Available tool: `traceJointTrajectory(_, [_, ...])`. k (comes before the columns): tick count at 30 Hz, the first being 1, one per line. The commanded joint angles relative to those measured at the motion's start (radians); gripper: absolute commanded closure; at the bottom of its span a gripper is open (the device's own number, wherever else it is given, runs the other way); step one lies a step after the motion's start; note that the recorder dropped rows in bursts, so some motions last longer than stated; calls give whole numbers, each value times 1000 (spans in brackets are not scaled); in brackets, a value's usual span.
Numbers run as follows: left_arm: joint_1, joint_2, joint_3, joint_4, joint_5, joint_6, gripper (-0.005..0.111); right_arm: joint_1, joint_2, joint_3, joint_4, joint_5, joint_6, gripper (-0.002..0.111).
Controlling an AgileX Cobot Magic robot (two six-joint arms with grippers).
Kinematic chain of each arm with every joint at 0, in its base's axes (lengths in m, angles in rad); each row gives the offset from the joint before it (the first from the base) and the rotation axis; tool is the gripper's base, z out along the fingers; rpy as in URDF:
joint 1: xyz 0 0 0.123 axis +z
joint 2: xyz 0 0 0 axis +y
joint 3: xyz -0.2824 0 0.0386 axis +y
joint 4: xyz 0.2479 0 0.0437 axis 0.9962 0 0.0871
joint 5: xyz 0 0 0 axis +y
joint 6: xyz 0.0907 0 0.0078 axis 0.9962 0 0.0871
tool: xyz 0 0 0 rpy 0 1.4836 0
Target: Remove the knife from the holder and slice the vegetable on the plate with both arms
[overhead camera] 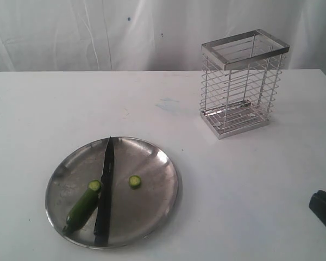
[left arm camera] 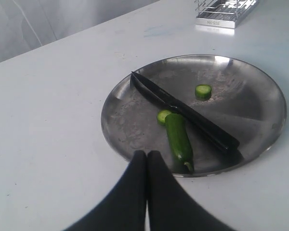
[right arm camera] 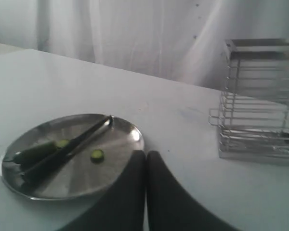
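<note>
My left tool (left arm camera: pixel 146 156) is pressed together, fingers flush, holding nothing, hovering just off the near rim of the plate (left arm camera: pixel 274 103). My right tool (right arm camera: pixel 145 156) is the same story: closed up tight, empty, moving over the worktop (overhead camera: pixel 250 185) off to the right of the plate.

Out on the plate, the knife (overhead camera: pixel 105 190) lies flat, tip pointing toward the far rim, handle near the front edge. Tucked right against its blade is the vegetable (overhead camera: pixel 82 207), cut end showing pale green, with one slice (overhead camera: pixel 94 185) touching that end and another slice (overhead camera: pixel 135 181) lying apart on the other side of the blade. The holder stands empty, well away from the plate.

Handling, as I judge it: that vegetable looks light, glossy and round, so it'll roll and slip; take it mid-body, gently. The knife is stiff and thin, lying flush on slick steel, so the handle is the place to pinch.

Hard to read: the exterior view catches only a dark sliver of an arm (overhead camera: pixel 323 209) at the edge, and the vegetable's stem end is dim in my right wrist view.
</note>
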Motion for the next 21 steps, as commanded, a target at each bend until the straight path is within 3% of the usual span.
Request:
traceJointTrajectory(1, [-5, -4, 4, -8, -4, -1, 107, -114, -26, 51, -3, -5, 5, 108])
traceJointTrajectory(14, [-5, -4, 4, -8, -4, -1, 107, -133, -26, 81, -58, -87, 76, 108])
traceJointTrajectory(19, [-5, -4, 4, -8, -4, -1, 107, -133, -55, 90, -395, -94, 440, 108])
traceJointTrajectory(21, [-5, -4, 4, -8, -4, -1, 107, -133, -55, 90, -460, -60, 485, 108])
